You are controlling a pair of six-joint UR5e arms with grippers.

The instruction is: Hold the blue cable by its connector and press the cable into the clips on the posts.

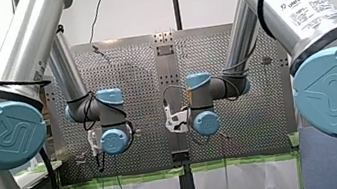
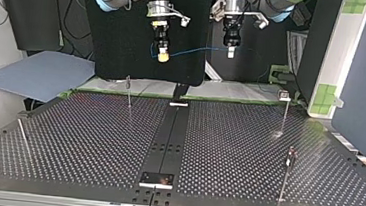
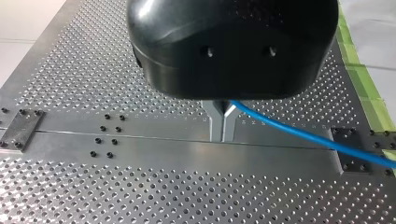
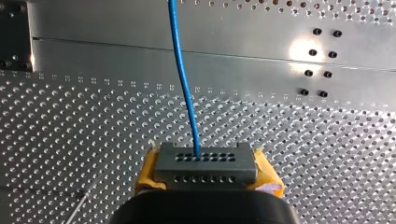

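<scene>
Above the perforated table (image 2: 93, 135) the blue cable (image 2: 195, 50) runs from one gripper to the other. My right gripper (image 4: 205, 173) pinches the dark connector (image 4: 205, 161) between its yellow pads (image 4: 145, 173), and the cable leaves it straight ahead. My left gripper (image 3: 223, 126) has its metal fingers (image 3: 215, 122) closed tip to tip, with the cable coming out between them near their base.

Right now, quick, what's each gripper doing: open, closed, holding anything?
Left gripper: closed on the blue cable.
Right gripper: closed on the connector.
</scene>
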